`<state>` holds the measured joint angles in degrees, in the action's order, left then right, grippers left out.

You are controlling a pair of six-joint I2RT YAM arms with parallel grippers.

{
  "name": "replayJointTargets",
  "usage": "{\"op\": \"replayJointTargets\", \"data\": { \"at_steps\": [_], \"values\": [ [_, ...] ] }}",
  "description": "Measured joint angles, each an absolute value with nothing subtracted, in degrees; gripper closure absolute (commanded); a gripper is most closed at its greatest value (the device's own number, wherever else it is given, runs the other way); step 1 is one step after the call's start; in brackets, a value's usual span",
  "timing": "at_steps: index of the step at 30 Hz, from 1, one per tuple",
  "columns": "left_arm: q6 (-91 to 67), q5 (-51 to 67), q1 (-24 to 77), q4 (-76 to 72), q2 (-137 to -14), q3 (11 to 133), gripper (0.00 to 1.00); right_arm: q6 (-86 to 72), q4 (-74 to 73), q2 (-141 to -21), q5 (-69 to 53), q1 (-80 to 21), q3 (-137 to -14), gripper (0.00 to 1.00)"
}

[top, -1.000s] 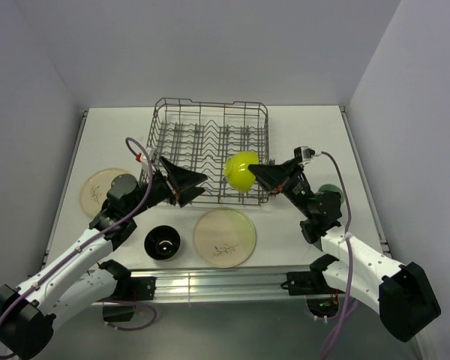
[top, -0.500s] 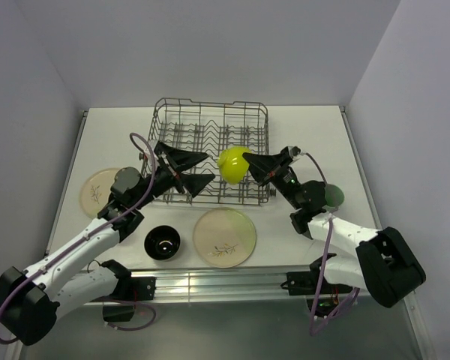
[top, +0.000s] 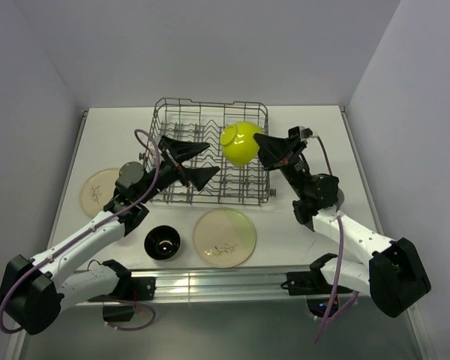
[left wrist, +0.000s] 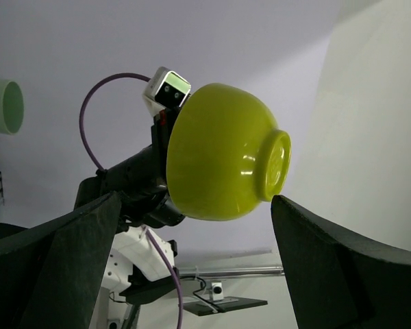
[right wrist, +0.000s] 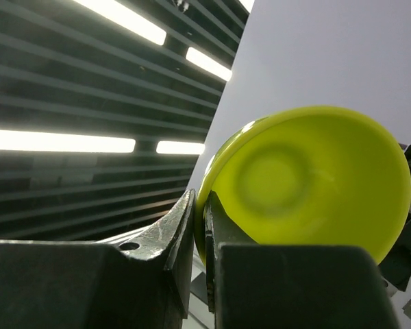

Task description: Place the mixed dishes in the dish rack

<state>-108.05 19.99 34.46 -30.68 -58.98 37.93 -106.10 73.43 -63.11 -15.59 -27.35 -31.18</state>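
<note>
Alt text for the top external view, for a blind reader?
The right claw grips a lime-green bowl by its rim above the dish rack, the open left claw facing it. A black bowl, a larger cream plate and a smaller cream plate sit on the table.

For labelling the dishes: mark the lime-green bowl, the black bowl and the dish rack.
lime-green bowl [top: 240,144]: top external view, its outer wall.
black bowl [top: 163,242]: top external view, its inner bottom.
dish rack [top: 202,101]: top external view, its far rim wire.
</note>
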Motion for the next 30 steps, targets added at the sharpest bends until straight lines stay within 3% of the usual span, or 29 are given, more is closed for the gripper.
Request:
{"op": "replayJointTargets", "data": {
  "at_steps": [30],
  "values": [
    [-113.89,16.60,38.11,-50.22,-71.81,43.75,0.01,-110.43,73.30,-67.66,-9.87,-27.90,-35.33,1.00]
  ]
}}
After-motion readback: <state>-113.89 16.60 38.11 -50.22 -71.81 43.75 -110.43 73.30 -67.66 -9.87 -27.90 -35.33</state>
